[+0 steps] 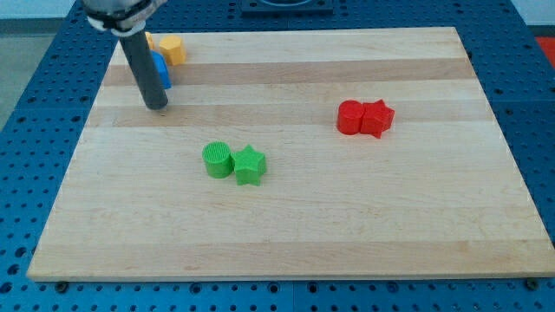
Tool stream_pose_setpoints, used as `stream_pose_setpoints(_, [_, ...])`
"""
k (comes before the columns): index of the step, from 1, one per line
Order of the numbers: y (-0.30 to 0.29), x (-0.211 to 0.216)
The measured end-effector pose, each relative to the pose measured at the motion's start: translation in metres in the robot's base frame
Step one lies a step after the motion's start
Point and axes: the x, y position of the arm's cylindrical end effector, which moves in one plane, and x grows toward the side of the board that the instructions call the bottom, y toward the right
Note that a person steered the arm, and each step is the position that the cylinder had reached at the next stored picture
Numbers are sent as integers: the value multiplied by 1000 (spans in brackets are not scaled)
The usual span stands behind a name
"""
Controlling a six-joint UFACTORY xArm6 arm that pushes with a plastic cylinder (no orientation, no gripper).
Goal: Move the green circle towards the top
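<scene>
The green circle lies left of the board's middle, touching a green star on its right. My tip rests on the board near the view's top left, up and to the left of the green circle and well apart from it. The rod partly hides a blue block just behind it.
A yellow block and another partly hidden yellow block sit at the top left corner. A red circle and a red star touch each other at the right. The wooden board lies on a blue pegboard table.
</scene>
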Motion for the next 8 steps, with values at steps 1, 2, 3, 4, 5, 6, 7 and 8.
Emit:
stream_pose_setpoints(1, [0,47])
stream_pose_setpoints(2, [12,103])
stream_pose_setpoints(3, [46,140])
stream_pose_setpoints(4, [91,144])
stream_pose_setpoints(5, [103,136])
stream_pose_setpoints(6, [102,115])
stream_pose_setpoints(7, [102,98])
stream_pose_setpoints(8, [102,77])
